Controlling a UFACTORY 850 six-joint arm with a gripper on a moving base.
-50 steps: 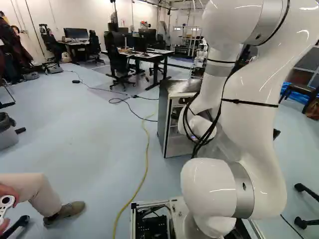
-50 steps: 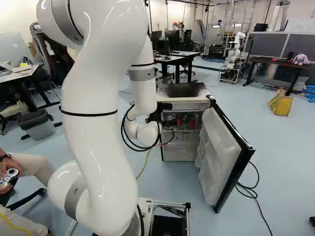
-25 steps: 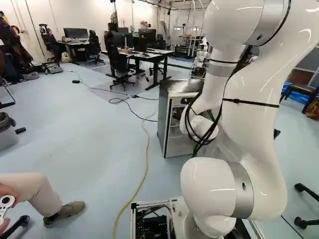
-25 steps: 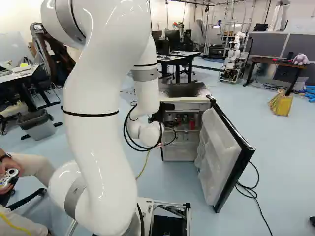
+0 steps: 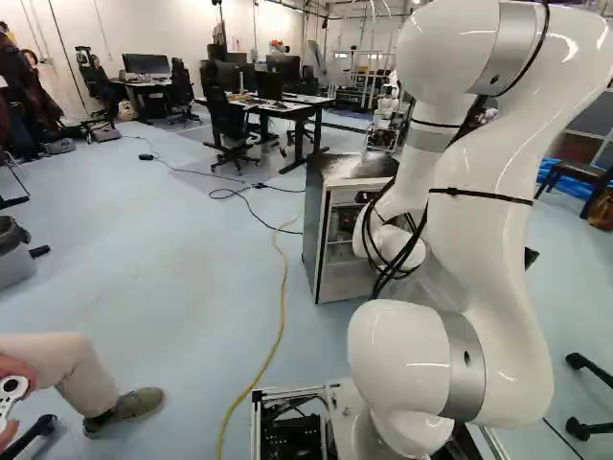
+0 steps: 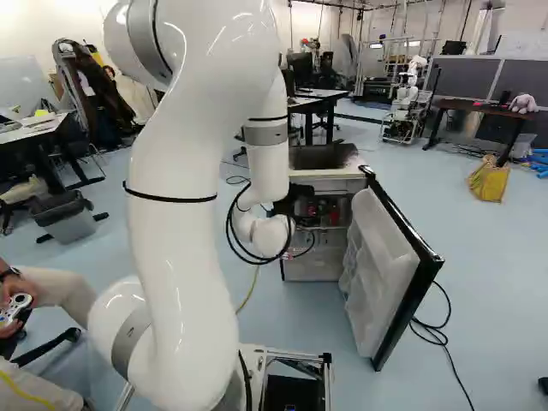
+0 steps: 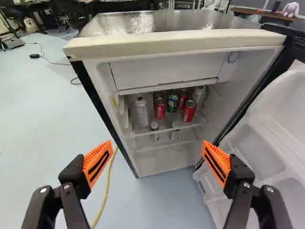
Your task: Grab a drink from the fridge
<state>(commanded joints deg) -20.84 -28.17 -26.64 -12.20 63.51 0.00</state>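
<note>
In the left base view, the fridge (image 5: 310, 225) stands just past twelve o'clock, its open front partly covered by the white arm (image 5: 493, 216), so its contents are hard to make out; a yellow cable (image 5: 280, 331) runs from near the fridge toward seven o'clock. In the right base view, the gripper (image 6: 301, 204) is a dark shape at the fridge's opening, its fingertips lost against the shadow, with red cans (image 6: 324, 208) near it toward three o'clock; the door (image 6: 396, 272) hangs open toward four o'clock, and another robot (image 6: 413, 77) stands at one o'clock, far back. In the wrist view, the gripper's fingers stand wide apart, orange pads (image 7: 97, 163) facing each other; ahead, at twelve o'clock, the drinks sit on the upper shelf (image 7: 167, 128). A red can (image 7: 160, 109) shows pale lettering, a green can (image 7: 172, 102) beside it has light marks, and a tilted red can (image 7: 189, 111) sits toward one o'clock. The print on a tall white can (image 7: 141, 112) is too small to tell. Things behind the front cans are partly hidden, and a small bottle (image 7: 155, 127) below is blurred.
</note>
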